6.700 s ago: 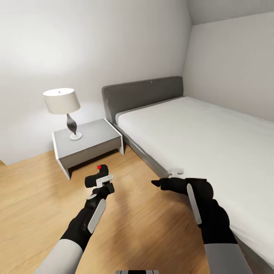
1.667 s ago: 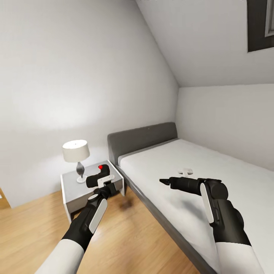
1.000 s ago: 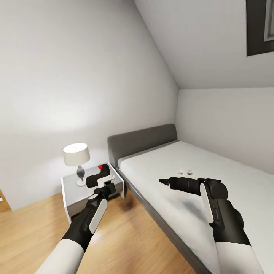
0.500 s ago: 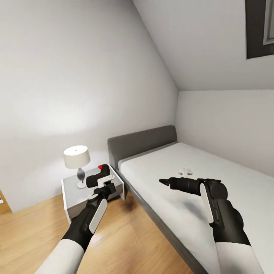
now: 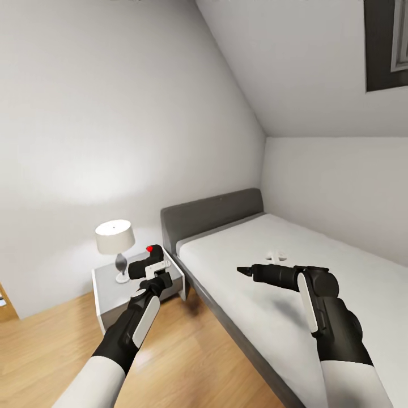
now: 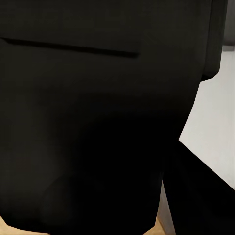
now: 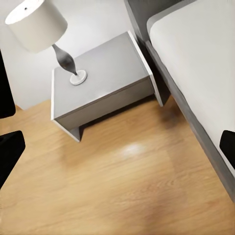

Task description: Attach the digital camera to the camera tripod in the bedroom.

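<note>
The digital camera [image 5: 145,263], a small black box with a red dot on top, sits in my left gripper [image 5: 155,271], which is shut on it and held up in front of the nightstand. Seen from the left wrist, the camera's black body [image 6: 98,122] is pressed close against the lens. My right gripper [image 5: 249,271] hangs over the bed's near edge, pointing left. In the right wrist view its fingertips [image 7: 11,147] stand wide apart, open, with nothing between them. The camera tripod is out of view.
A grey nightstand [image 5: 110,286] with a white table lamp [image 5: 115,237] stands against the pale wall, left of the grey-framed white bed [image 5: 317,255]. Light wood floor [image 5: 187,357] runs between me and them. The ceiling slopes overhead, with a dark-framed window [image 5: 385,45].
The whole picture has tilted up and drifted a little, so the head camera moved. Both arms keep their pose, the left still gripping the camera.
</note>
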`<state>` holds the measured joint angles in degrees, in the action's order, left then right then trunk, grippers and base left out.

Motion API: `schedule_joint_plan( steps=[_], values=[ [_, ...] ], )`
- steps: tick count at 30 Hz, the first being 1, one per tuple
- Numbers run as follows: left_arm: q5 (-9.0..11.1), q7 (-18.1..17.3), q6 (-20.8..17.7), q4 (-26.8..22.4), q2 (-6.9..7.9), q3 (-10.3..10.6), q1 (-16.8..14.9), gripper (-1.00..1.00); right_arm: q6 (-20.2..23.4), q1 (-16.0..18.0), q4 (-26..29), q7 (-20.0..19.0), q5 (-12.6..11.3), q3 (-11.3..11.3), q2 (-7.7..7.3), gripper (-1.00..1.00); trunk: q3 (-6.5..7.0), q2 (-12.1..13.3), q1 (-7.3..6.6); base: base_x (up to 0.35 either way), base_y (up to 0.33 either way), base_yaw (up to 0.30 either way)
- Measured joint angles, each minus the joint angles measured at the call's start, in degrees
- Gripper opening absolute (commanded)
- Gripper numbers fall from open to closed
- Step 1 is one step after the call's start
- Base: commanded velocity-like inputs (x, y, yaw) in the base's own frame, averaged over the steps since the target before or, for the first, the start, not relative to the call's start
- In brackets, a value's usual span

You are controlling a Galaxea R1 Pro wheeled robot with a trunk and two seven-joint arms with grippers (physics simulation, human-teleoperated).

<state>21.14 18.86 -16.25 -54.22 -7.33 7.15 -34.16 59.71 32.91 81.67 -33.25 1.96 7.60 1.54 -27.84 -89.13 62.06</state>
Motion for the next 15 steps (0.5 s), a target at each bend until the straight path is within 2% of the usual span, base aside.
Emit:
schedule_joint_plan(
  steps=[15],
  values=[
    [0.0,-0.01,0.0,0.0,0.0,0.0,0.0,-1.0,0.0,0.0,0.03,0.01,0.0,-0.03,-0.02,1.0,2.69,6.02,-3.3,0.0,0.0,0.0]
  ],
)
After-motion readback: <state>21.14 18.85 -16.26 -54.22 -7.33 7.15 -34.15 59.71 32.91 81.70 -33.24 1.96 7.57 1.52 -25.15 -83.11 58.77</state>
